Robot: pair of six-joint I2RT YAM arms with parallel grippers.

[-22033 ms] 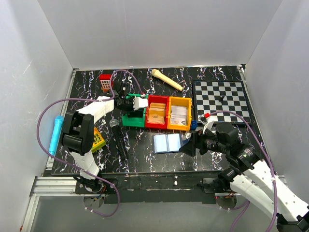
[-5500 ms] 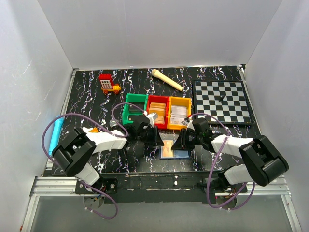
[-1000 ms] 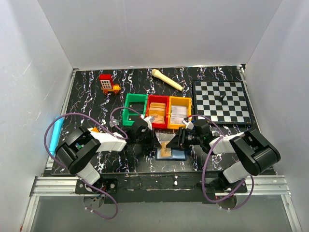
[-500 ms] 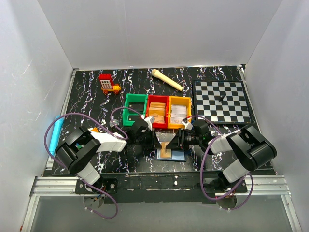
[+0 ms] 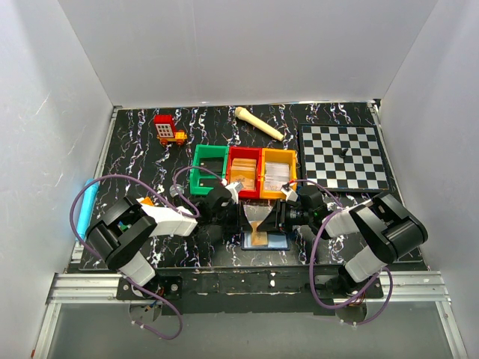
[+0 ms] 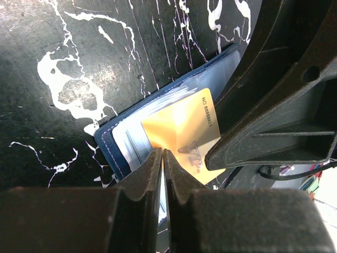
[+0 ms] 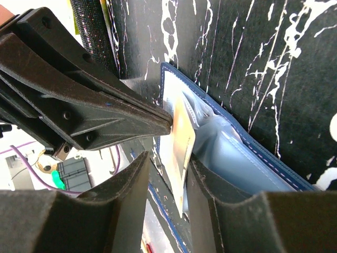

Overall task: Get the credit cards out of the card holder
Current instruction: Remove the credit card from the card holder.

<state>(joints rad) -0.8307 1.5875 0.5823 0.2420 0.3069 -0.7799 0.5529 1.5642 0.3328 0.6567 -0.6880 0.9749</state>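
The left pincer (image 6: 162,157) is closed, apparently nipping a corner of the yellow credit card (image 6: 181,129), which stands partly out of the card holder (image 6: 124,138) lying open on the bench (image 6: 58,58) between both arms. The right pincer (image 7: 167,161) straddles the card, jaws apart, not gripping. Risk: the thin corner grip slips and the card drops; or the holder, seemingly unpinned, lifts with it

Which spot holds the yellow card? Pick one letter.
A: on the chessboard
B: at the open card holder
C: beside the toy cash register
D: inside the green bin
B: the left wrist view shows the yellow card lying against the pale lining of the open card holder.
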